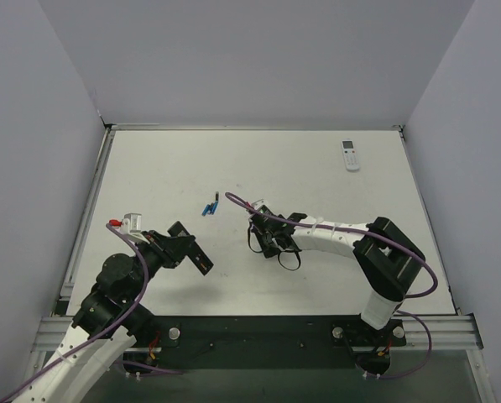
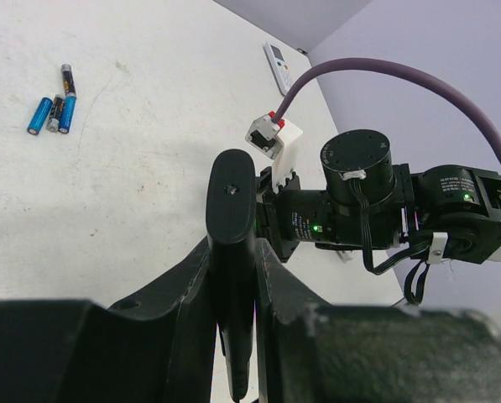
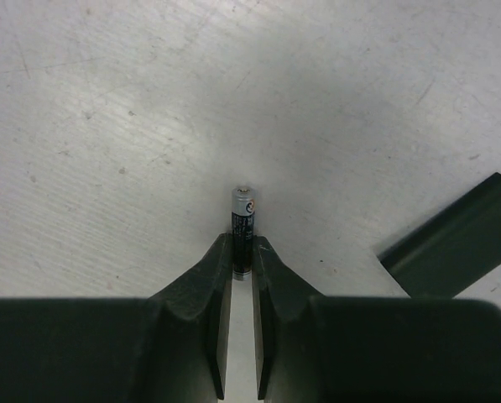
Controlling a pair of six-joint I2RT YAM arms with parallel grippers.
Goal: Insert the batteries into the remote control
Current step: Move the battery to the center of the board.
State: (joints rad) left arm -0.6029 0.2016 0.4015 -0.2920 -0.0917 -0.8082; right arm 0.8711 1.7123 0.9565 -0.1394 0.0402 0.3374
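Nearest us, in the lower left of the top view, our left gripper (image 2: 233,260) is clamped on the black remote control (image 2: 231,201). At centre, our right gripper (image 3: 242,250) is nearly closed, pinching a dark battery (image 3: 242,214) by one end over the worktop (image 1: 317,180). Farther up lie clustered loose batteries (image 2: 53,113), blue and dark. A white remote (image 1: 350,154) lies upper right.
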